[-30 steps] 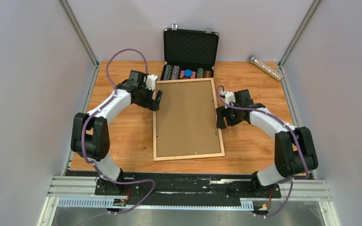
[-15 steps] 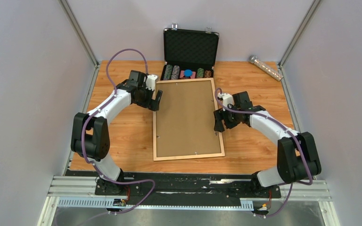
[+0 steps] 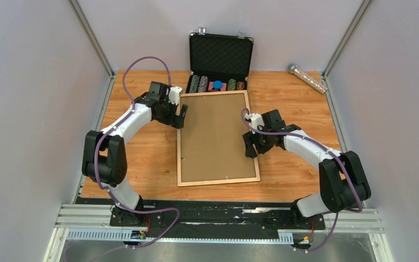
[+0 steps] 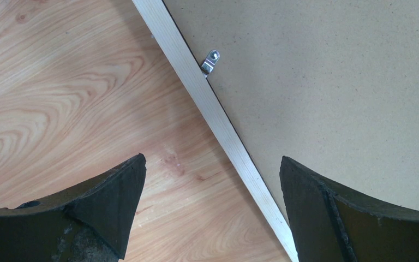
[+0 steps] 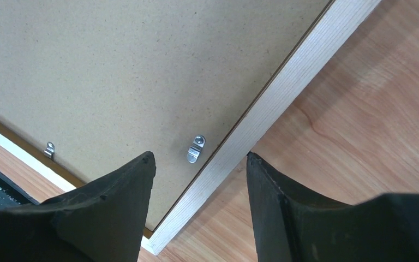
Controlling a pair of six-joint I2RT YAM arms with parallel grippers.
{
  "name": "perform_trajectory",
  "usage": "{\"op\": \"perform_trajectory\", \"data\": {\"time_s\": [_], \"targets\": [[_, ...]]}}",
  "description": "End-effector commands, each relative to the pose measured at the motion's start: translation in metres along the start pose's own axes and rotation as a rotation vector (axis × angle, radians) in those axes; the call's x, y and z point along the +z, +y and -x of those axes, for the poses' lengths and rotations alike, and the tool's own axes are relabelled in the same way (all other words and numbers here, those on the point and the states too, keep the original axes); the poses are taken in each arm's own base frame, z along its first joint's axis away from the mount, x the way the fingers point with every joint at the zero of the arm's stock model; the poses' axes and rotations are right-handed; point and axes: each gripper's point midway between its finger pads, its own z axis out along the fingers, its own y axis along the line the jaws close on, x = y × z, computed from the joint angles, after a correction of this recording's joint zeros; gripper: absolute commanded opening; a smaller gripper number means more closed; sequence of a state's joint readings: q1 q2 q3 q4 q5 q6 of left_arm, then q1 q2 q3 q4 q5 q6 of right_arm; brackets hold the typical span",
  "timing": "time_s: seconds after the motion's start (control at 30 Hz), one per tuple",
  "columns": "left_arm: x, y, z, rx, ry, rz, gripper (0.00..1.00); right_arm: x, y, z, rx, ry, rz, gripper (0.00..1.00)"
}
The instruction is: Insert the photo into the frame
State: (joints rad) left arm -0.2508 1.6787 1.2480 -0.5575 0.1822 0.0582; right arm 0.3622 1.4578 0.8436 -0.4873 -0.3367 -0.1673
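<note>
The frame (image 3: 179,147) lies face down in the middle of the table, its brown fibreboard backing panel (image 3: 215,136) facing up. The photo is hidden from view. My left gripper (image 3: 183,116) hangs open over the upper part of the frame's left rail (image 4: 218,117), near a metal clip (image 4: 210,61), with nothing between its fingers. My right gripper (image 3: 249,148) is open above the right rail (image 5: 283,93). One finger (image 5: 120,202) is over the backing (image 5: 114,71) beside a small clip (image 5: 195,148), and the other is over the table.
An open black case (image 3: 220,57) holding rows of poker chips (image 3: 217,85) stands just behind the frame's far edge. A shiny metal tube (image 3: 307,78) lies at the back right corner. Grey walls close in the table on three sides.
My right gripper has moved nearer and slightly left, still over the frame's right rail. The left arm and the frame have not moved.
</note>
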Motion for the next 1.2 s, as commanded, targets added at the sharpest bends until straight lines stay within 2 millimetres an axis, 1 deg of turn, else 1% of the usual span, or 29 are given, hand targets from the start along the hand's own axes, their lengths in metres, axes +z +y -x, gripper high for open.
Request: {"op": "perform_trajectory", "data": {"time_s": [0.0, 0.3, 0.6, 0.93, 1.17], "targets": [[-0.007, 0.002, 0.008, 0.016, -0.040, -0.002, 1.00, 0.002, -0.004, -0.003, -0.015, 0.013, -0.023, 0.60], [-0.008, 0.003, 0.009, 0.018, -0.043, 0.001, 1.00, 0.008, -0.005, -0.010, -0.018, 0.046, -0.033, 0.56], [-0.007, 0.003, 0.008, 0.013, -0.041, -0.003, 1.00, 0.010, -0.006, -0.009, -0.016, 0.049, -0.041, 0.50], [-0.007, 0.002, 0.008, 0.015, -0.041, -0.009, 1.00, 0.010, -0.008, -0.005, -0.021, 0.046, -0.047, 0.36], [-0.007, 0.001, 0.008, 0.013, -0.041, -0.014, 1.00, 0.007, -0.009, 0.002, -0.033, 0.026, -0.056, 0.26]]}}
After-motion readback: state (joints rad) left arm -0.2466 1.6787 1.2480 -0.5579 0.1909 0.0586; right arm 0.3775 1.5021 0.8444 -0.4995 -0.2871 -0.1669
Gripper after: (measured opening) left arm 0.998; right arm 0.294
